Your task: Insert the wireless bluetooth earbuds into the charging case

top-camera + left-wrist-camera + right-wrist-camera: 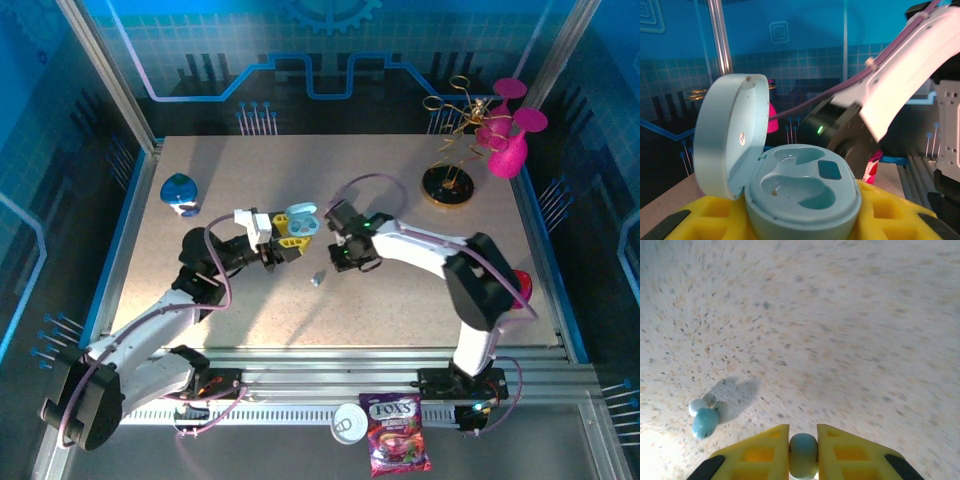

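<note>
The charging case (805, 185) is pale blue, with its lid (730, 135) swung open to the left and both wells empty. My left gripper (802, 222) is shut on its base, a yellow finger (900, 215) on each side. From above, the case (300, 220) hangs in the left gripper (290, 240) over the table's middle. My right gripper (803, 445) is shut on one pale blue earbud (803, 457), just above the tabletop. A second earbud (704, 419) lies loose on the table to its left, the same earbud (315, 279) lying below and between both grippers, near the right gripper (338, 258).
A blue-topped white jar (180, 192) sits at the table's far left. At the back right stand a black disc with gold wire (447, 185) and two pink vases (505, 135). A sweets bag (398, 432) and a can (350, 422) lie on the near rail.
</note>
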`<move>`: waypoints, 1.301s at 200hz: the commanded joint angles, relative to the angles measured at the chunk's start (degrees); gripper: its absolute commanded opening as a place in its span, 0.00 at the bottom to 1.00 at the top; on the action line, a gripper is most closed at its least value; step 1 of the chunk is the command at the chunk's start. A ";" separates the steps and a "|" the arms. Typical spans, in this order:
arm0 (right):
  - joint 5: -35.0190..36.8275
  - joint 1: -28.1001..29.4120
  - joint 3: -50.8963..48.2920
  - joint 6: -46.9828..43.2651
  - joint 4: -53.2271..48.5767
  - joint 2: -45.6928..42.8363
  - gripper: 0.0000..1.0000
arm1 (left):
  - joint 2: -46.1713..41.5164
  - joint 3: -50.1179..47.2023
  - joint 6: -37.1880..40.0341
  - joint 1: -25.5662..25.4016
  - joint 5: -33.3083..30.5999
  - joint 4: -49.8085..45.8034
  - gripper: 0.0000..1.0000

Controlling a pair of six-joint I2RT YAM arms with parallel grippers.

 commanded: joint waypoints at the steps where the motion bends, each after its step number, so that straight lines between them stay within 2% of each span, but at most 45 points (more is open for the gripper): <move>1: -13.69 -5.11 -6.66 7.11 9.48 -8.52 0.17 | 0.71 1.60 -1.25 -0.24 -1.39 1.39 0.29; 33: -33.94 -13.70 -16.02 16.73 21.30 -15.67 0.18 | 2.05 2.47 -2.01 -0.29 -1.01 2.01 0.29; 47: -40.35 -16.31 -20.10 20.64 27.08 -18.06 0.16 | 2.53 2.67 -2.38 -0.25 -0.80 2.16 0.29; 85: -51.75 -21.23 -27.14 33.43 41.90 -21.51 0.15 | 2.95 2.87 -2.54 -0.36 -0.63 2.07 0.29; 103: -55.51 -22.33 -28.49 36.24 45.22 -21.81 0.15 | 2.98 2.55 -2.65 -0.49 -0.64 2.17 0.29; 139: -61.99 -23.26 -31.64 46.73 62.05 -20.05 0.15 | 2.63 2.14 -2.67 -0.77 -0.53 2.18 0.29; 163: -64.50 -23.27 -32.57 53.08 73.07 -17.78 0.15 | 2.28 1.58 -2.41 -0.86 -0.69 2.34 0.29; 182: -65.11 -23.26 -32.52 55.45 76.11 -16.33 0.15 | 1.93 1.20 -2.15 -0.86 -0.86 2.11 0.29; 260: -56.08 -23.20 -33.15 55.92 68.08 -18.88 0.14 | 1.22 0.92 -0.82 -0.86 -1.21 0.70 0.29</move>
